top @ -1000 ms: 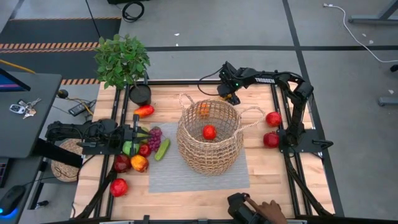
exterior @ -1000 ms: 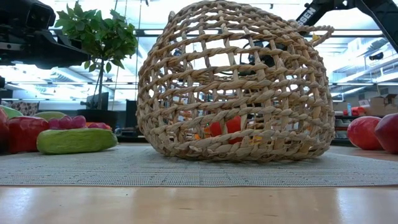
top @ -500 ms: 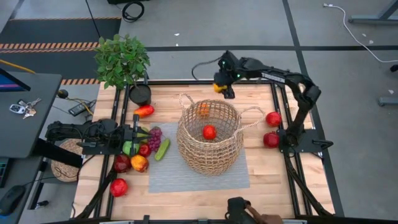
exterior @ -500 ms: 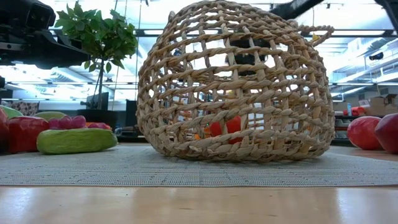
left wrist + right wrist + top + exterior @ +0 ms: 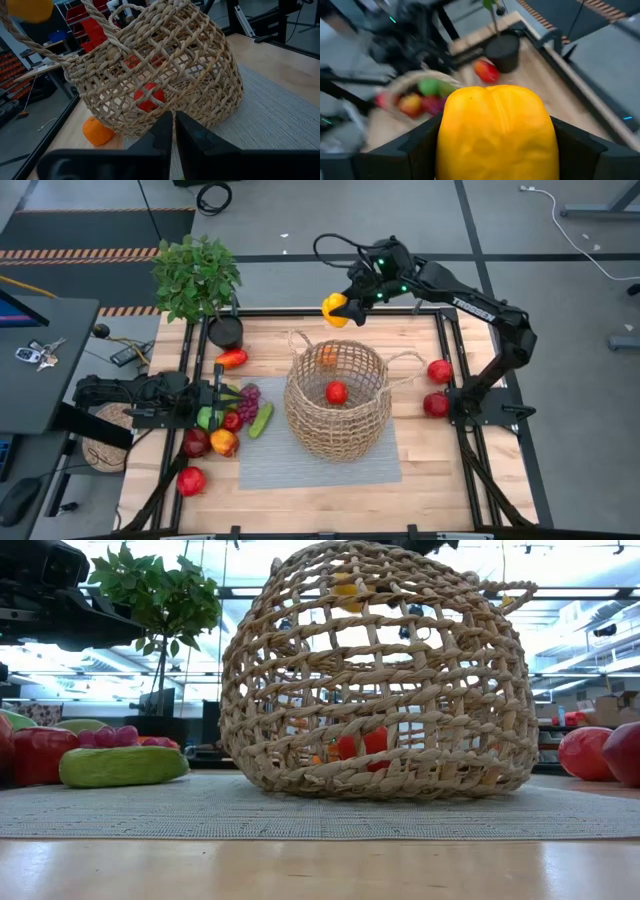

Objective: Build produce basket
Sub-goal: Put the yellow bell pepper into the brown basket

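Observation:
The tan wicker basket [image 5: 337, 400] stands on a grey mat mid-table with a red apple [image 5: 336, 392] inside. An orange [image 5: 97, 131] lies at its far wall. High over the table's far edge, my right gripper [image 5: 345, 304] is shut on a yellow-orange lobed fruit [image 5: 335, 309], which the low view shows through the weave [image 5: 345, 585]. My left gripper [image 5: 173, 131] rests shut at the table's left, pointing at the basket, beside a heap of produce [image 5: 228, 420]. My right gripper pinches the yellow-orange fruit between its two fingers [image 5: 420, 147], one on each opposite side [image 5: 447, 145]. The fingers slant down from the table's far right. The fruit is lifted well clear of the table, beyond the basket's far rim.
A potted plant [image 5: 197, 275] in a black pot [image 5: 226, 331] stands at the far left corner, with a red-orange pepper [image 5: 231, 359] near it. Two red apples [image 5: 439, 370] [image 5: 435, 404] lie right of the basket. Another red apple [image 5: 190, 480] lies near left.
My right gripper has risen steeply from low behind the basket's far side, carrying the yellow-orange fruit up and toward the table's left, and has rolled about its own line. A person's hand at the near edge has gone out of view.

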